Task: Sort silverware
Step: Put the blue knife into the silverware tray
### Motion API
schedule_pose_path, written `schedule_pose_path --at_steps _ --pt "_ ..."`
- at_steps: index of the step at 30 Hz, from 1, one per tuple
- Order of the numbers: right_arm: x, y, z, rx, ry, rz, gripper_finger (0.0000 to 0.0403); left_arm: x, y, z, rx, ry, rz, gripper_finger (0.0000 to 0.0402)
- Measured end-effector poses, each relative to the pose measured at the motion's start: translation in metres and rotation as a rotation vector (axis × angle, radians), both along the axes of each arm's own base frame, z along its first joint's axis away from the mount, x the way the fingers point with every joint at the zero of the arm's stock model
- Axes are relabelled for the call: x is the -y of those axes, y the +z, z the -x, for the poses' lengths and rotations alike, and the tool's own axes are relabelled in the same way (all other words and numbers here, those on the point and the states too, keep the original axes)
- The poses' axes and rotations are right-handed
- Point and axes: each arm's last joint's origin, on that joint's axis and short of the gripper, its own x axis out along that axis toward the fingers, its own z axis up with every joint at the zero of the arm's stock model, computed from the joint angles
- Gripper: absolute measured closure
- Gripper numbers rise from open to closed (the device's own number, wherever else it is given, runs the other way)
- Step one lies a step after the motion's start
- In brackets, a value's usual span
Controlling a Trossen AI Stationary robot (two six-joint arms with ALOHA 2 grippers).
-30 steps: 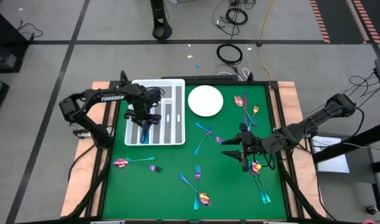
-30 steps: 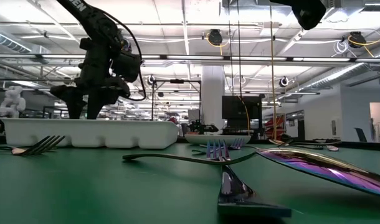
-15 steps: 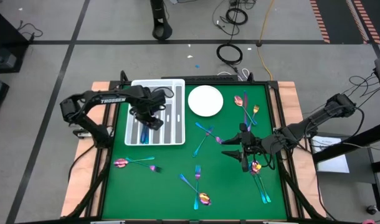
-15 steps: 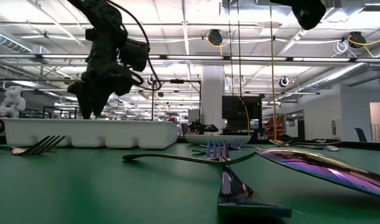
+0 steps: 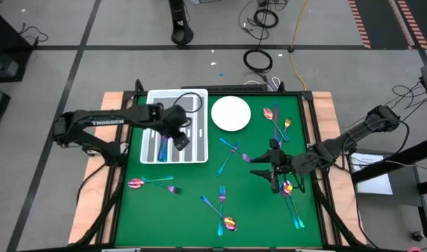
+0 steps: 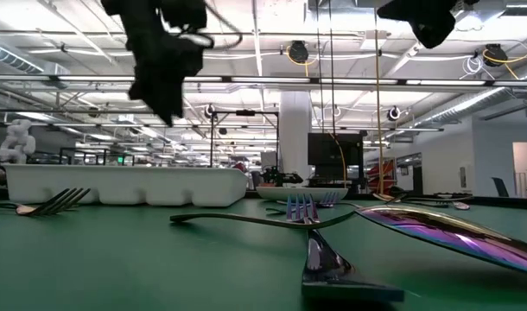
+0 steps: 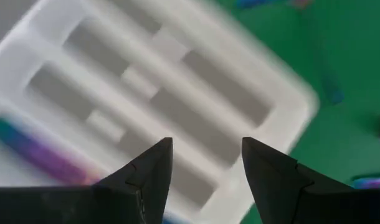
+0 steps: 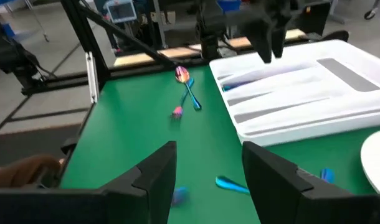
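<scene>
Left pincer point(image 5: 180, 142) hangs open and empty over the tray point(image 5: 198, 158). Right pincer point(image 5: 261, 173) open, empty, near tabletop's right edge. Silverware point(image 5: 225, 159) scattered flat mid-tabletop: thin, stiff, likely slippery; pinch handles mid-length.

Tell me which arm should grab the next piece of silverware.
Right, probably. The right claw is open and raised beside the spoon and fork on the mat's right side. The left claw is open and empty, but over the white divided tray, farther from loose pieces.
</scene>
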Motion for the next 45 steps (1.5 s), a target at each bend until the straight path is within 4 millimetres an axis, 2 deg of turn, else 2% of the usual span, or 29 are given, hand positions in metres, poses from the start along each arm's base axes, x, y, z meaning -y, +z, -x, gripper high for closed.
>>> schedule_pose_path --at_steps 6,9,12,17,21,26,29,36,45 --pt "0.004 -0.011 0.004 -0.106 -0.051 -0.025 0.0232 0.034 0.011 -0.029 0.268 -0.159 -0.171 0.0207" --pt "0.013 -0.022 0.008 -0.224 -0.146 -0.085 0.0232 0.051 0.004 -0.038 0.409 -0.258 -0.250 0.0207" --pt "0.026 -0.033 0.015 -0.332 -0.315 -0.151 0.0232 0.063 -0.005 -0.043 0.564 -0.325 -0.323 0.0207" --pt "0.053 -0.046 0.026 -0.430 -0.657 -0.259 0.0232 0.069 -0.027 -0.043 0.820 -0.338 -0.417 0.0207" --pt "0.075 -0.052 0.031 -0.515 -0.819 -0.329 0.0232 0.068 -0.042 -0.045 0.971 -0.324 -0.477 0.0207" --pt "0.098 -0.059 0.026 -0.551 -0.880 -0.385 0.0232 0.063 -0.064 -0.059 0.925 -0.341 -0.492 0.0207" --pt "0.112 -0.064 0.021 -0.581 -0.899 -0.397 0.0232 0.059 -0.070 -0.063 0.892 -0.339 -0.465 0.0207" --pt "0.147 -0.078 0.006 -0.626 -0.913 -0.383 0.0232 0.060 -0.062 -0.062 0.941 -0.397 -0.431 0.0207" --pt "0.186 -0.097 0.015 -0.782 -1.000 -0.364 0.0232 0.060 -0.056 -0.060 0.957 -0.399 -0.431 0.0207"
